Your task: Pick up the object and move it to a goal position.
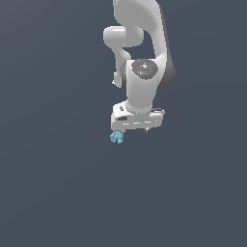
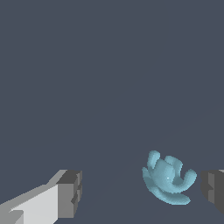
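The object is a tiny light-blue lumpy thing with small knobby lobes, lying on the dark grey floor. In the exterior view it sits just below the white hand's end on the exterior view's left. My gripper hangs low over it, pointing down. In the wrist view the object lies between the two dark-padded fingers, much nearer to one pad than to the other. The gripper is open and holds nothing. Neither pad visibly touches the object.
The plain dark grey floor fills both views. The white arm rises behind the hand toward the top of the exterior view. No goal marker shows.
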Motion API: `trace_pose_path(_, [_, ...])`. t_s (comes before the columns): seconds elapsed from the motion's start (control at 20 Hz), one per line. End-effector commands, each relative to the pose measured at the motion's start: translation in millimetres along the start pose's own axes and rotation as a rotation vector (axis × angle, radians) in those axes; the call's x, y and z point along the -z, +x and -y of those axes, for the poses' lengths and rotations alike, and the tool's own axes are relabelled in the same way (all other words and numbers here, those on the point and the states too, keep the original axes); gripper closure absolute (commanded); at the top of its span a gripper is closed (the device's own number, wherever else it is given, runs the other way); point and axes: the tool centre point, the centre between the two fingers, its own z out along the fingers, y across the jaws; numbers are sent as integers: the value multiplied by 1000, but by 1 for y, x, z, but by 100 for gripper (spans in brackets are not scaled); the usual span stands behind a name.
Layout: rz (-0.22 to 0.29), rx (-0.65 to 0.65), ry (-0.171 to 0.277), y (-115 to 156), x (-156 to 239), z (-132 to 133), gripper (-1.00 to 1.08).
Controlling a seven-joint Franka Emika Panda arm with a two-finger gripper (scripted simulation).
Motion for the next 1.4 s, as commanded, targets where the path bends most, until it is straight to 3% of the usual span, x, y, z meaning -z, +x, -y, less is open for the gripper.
trace_pose_path(0.0, [0,0,0,0,0,0,-92])
trace_pose_path(0.85, [-6,15,-21,-3,2,-3,-92])
trace_pose_path(1.35, [-9,-123,-2,-26,-31,-32,-92])
